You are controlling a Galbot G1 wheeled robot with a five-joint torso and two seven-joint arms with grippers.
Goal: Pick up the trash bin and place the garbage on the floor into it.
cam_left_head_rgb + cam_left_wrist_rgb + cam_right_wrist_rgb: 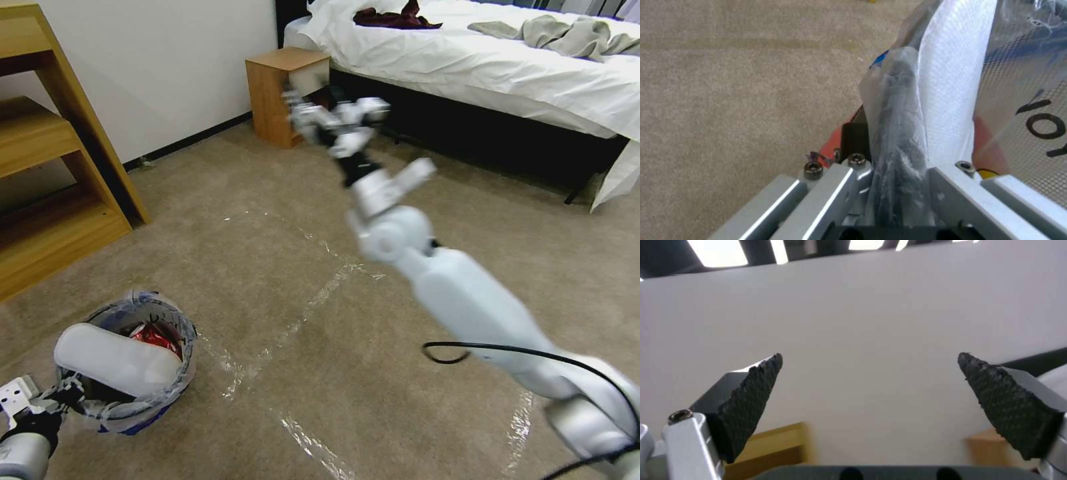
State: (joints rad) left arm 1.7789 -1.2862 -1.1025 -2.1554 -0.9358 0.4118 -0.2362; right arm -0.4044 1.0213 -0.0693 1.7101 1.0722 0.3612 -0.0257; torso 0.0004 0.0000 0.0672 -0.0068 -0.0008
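The trash bin (pixel 137 393), lined with a crinkled clear bag, sits low at the left over the floor (pixel 280 220). Garbage lies inside it: a white insole (pixel 117 357) rests across the top and a red wrapper (pixel 159 337) shows beneath. My left gripper (pixel 41 401) is shut on the bin's near rim. In the left wrist view the rim and bag (pixel 902 110) run between the shut jaws of the left gripper (pixel 898 166). My right gripper (pixel 300 107) is stretched forward and raised, away from the bin. In the right wrist view the right gripper (pixel 869 360) is open and holds nothing, facing a white wall.
A wooden shelf unit (pixel 47 167) stands at the left. A small wooden nightstand (pixel 280 93) and a bed (pixel 500 60) with clothes on it are ahead. Shiny tape lines (pixel 320 293) cross the carpet. A black cable (pixel 467 350) loops by my right arm.
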